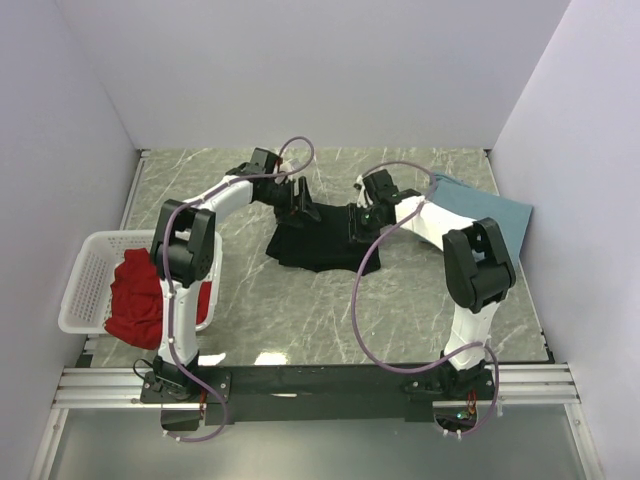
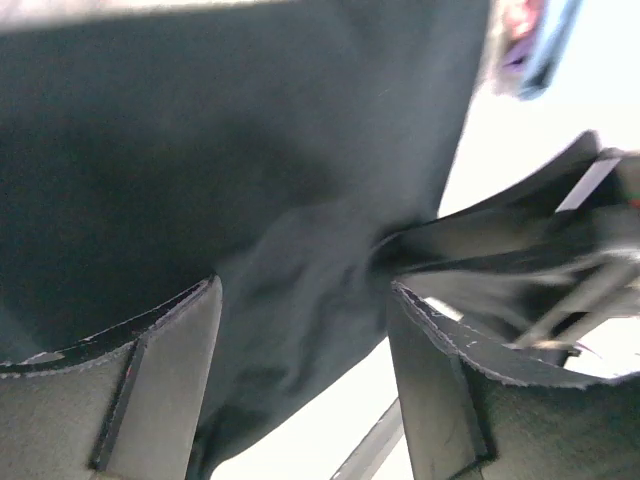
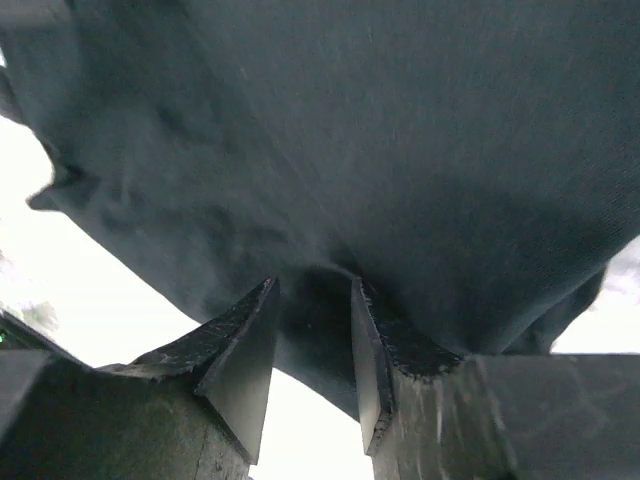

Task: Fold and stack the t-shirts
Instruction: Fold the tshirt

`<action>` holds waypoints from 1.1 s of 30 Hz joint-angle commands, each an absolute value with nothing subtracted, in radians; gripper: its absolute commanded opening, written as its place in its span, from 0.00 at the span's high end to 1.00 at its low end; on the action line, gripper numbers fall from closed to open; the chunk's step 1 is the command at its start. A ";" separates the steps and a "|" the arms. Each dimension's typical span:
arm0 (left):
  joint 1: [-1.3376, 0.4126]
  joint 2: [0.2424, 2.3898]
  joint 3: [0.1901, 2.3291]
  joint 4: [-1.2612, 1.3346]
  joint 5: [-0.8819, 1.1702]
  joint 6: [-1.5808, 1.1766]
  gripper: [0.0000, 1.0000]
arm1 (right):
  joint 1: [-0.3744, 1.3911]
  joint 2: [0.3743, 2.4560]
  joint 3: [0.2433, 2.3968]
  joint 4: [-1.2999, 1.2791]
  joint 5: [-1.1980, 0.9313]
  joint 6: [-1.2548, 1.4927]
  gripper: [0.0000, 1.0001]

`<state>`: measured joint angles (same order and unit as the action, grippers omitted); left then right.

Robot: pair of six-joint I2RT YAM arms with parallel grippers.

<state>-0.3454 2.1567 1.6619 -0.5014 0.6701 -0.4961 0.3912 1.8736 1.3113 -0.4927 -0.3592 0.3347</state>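
Observation:
The black t-shirt lies bunched on the marble table between the two arms. My left gripper is at its far left edge. In the left wrist view the jaws stand wide apart, and black cloth sags loose into the gap. My right gripper is at the shirt's far right edge. Its jaws stand apart too, with a fold of the black cloth bulging between the tips. The red t-shirt sits crumpled in the basket. The dusty-blue t-shirt lies flat at the back right.
A white latticed basket stands at the table's left edge beside the left arm. White walls close off the back and both sides. A metal rail with the arm bases runs along the near edge.

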 commanded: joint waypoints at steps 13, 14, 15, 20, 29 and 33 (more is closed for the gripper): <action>-0.342 2.229 1.692 -0.164 0.827 -0.715 0.28 | 0.448 1.819 1.224 -0.480 -0.336 0.324 0.59; -0.342 2.241 1.700 -0.160 0.827 -0.730 0.29 | 0.452 1.821 1.221 -0.480 -0.334 0.324 0.59; -0.342 2.246 1.707 -0.155 0.825 -0.736 0.28 | 0.451 1.822 1.212 -0.479 -0.328 0.325 0.60; -0.338 2.302 1.736 -0.190 0.781 -0.729 0.29 | 0.451 1.841 1.197 -0.483 -0.305 0.325 0.60; -0.321 2.310 1.724 -0.203 0.715 -0.735 0.28 | 0.449 1.845 1.166 -0.499 -0.258 0.299 0.60; -0.321 2.296 1.750 -0.187 0.724 -0.756 0.28 | 0.448 1.816 1.173 -0.511 -0.252 0.288 0.60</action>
